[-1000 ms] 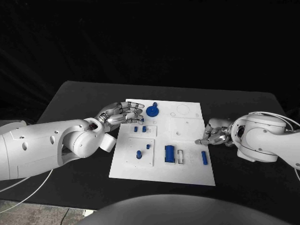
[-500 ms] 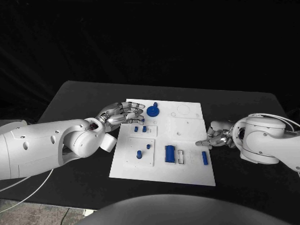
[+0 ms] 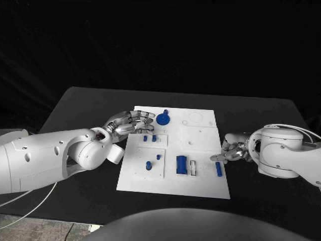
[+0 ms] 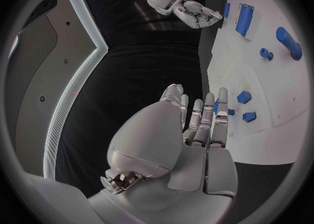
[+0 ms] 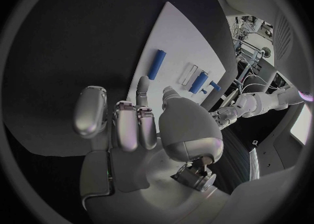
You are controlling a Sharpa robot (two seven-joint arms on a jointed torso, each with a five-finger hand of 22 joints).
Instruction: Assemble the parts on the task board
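The white task board (image 3: 204, 131) lies mid-table. It carries a blue round knob (image 3: 164, 119), two small blue pegs (image 3: 150, 137), a blue block (image 3: 181, 164) and a blue bar (image 3: 218, 168). My left hand (image 3: 132, 122) hovers at the board's far left edge, beside the knob. In the left wrist view its fingers (image 4: 208, 119) reach out over the board (image 4: 275, 93), holding nothing. My right hand (image 3: 229, 150) sits at the board's right edge, just beyond the bar. The right wrist view shows this hand (image 5: 134, 124) loosely spread and empty, with the bar (image 5: 157, 64) ahead of it.
Two more small blue pieces (image 3: 152, 161) stand on the board's near left panel, and a pale slot (image 3: 193, 168) lies beside the block. Black table (image 3: 269, 120) surrounds the board. My left forearm (image 3: 52, 158) covers the table's left side.
My right hand has shifted only slightly along the board's right edge toward the near side, closer to the blue bar. The left hand has barely moved.
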